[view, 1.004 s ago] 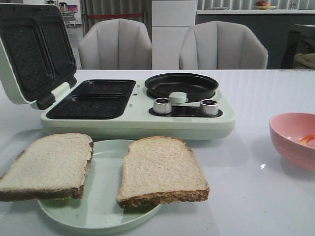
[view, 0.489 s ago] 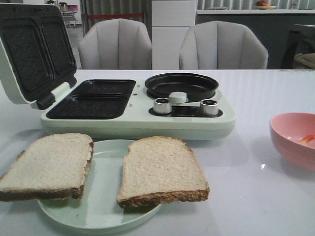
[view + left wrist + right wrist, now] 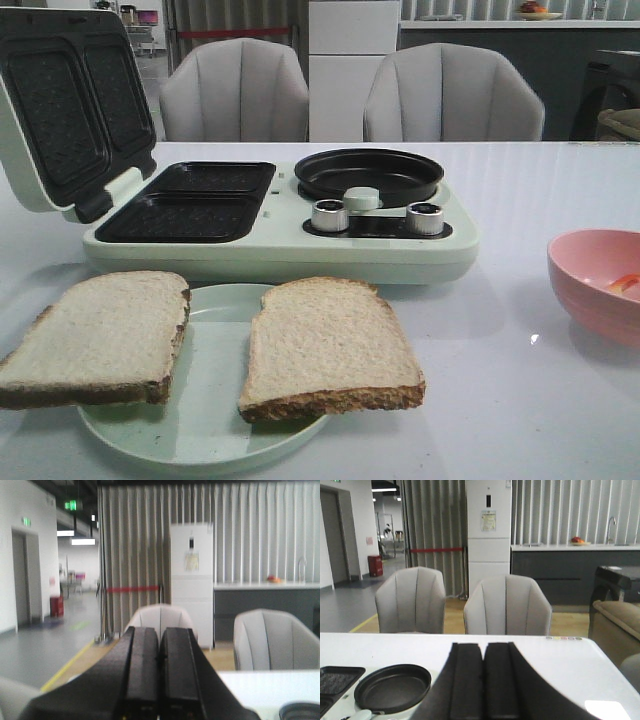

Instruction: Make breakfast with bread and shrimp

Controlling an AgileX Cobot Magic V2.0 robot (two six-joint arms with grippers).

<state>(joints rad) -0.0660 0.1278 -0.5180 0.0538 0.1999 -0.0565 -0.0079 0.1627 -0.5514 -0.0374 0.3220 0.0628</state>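
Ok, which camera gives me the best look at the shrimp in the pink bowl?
The front view. It shows the shrimp as a small orange piece inside the pink bowl at the table's right edge, though the frame crops the bowl. Neither wrist view shows the shrimp or bowl; both look over closed fingers toward the chairs.

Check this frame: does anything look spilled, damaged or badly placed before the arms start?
Nothing is spilled or damaged. One oddity: the left square slice of pale bread hangs well over the rim of the round pale green plate, its outer part beyond the plate. The right slice overhangs a lot too.
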